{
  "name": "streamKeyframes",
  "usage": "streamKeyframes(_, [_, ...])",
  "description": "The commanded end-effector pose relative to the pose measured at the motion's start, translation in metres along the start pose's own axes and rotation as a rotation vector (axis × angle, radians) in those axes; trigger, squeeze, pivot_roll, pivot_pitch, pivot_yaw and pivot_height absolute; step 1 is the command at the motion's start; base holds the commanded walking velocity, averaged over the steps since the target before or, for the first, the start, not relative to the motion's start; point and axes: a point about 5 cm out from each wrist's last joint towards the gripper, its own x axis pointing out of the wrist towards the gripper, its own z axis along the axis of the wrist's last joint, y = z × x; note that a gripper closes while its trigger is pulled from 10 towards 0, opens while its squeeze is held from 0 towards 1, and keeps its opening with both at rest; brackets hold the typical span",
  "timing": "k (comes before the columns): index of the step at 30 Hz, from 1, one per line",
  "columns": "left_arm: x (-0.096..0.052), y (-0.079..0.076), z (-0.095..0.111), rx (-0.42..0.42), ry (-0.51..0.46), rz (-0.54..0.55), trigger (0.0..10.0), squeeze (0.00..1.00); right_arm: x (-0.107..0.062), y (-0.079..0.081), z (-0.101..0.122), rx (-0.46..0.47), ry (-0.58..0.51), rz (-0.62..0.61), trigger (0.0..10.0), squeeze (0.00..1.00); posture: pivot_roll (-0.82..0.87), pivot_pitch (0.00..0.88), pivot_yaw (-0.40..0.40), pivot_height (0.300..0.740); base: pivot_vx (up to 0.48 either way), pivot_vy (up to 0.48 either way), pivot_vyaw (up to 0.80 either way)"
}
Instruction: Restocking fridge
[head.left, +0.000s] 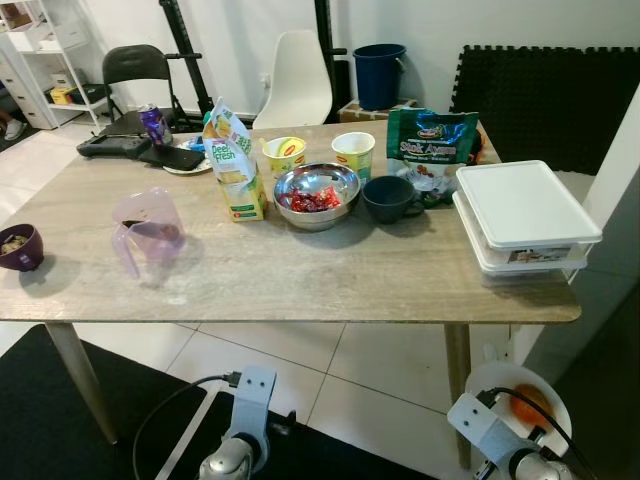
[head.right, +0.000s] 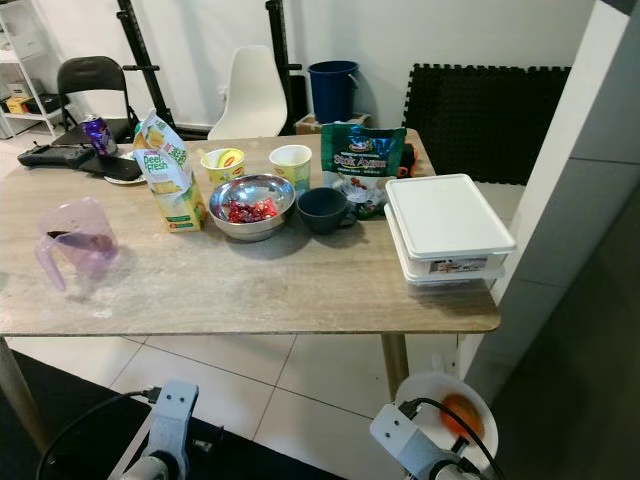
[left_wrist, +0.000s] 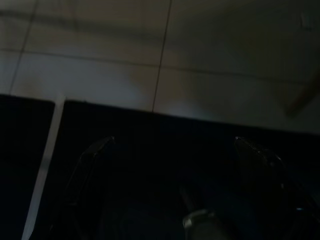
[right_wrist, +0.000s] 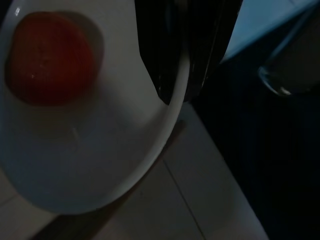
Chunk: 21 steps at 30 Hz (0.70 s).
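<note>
- You have the wooden table (head.left: 300, 280) straight ahead, and both arms hang low at its near edge.
- Your right gripper (right_wrist: 182, 97) has its fingers pressed together on the rim of a white plate (right_wrist: 85, 170), held low at the near right beside the table leg.
- An orange-red fruit (right_wrist: 50, 57) lies on that plate.
- Your left gripper (left_wrist: 175, 190) hangs idle over the floor and a dark mat, its fingers (left_wrist: 90, 170) spread apart and holding nothing.
- On the table's right end you see two stacked white lidded containers (head.left: 522, 215).
- At the middle sit a steel bowl (head.left: 317, 195) of red sweets, a dark mug (head.left: 390, 198) just right of it, and a yellow juice carton (head.left: 235, 165) just left.
- Behind them stand two noodle cups (head.left: 353, 152) and a green snack bag (head.left: 432, 148).
- A clear purple jug (head.left: 148, 232) stands left, and a small dark bowl (head.left: 20, 247) at the far left edge.
</note>
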Motion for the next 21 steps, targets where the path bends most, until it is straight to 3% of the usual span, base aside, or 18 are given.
streamKeyframes(1, [-0.002, 0.002, -0.01, -0.019, 0.039, 0.016, 10.0, 0.0, 0.001, 0.0, 0.0, 0.038, 0.003, -0.019, 10.0, 0.0, -0.08, 0.084, 0.086, 0.74, 0.0, 0.0, 0.0])
streamKeyframes(10, [-0.006, 0.005, -0.02, -0.066, 0.058, 0.045, 10.0, 0.0, 0.003, 0.002, -0.004, 0.16, 0.02, -0.06, 10.0, 0.0, -0.08, 0.071, 0.063, 0.74, 0.0, 0.0, 0.0])
streamKeyframes(14, [-0.006, 0.004, -0.021, -0.07, 0.053, 0.034, 10.0, 0.0, 0.003, 0.0, 0.002, 0.257, -0.045, -0.078, 10.0, 0.0, -0.07, 0.074, 0.066, 0.74, 0.0, 0.0, 0.0])
streamKeyframes(21, [-0.006, 0.005, -0.021, -0.083, 0.061, 0.031, 10.0, 0.0, 0.004, -0.001, 0.005, 0.27, -0.075, -0.083, 10.0, 0.0, -0.07, 0.07, 0.074, 0.74, 0.0, 0.0, 0.0])
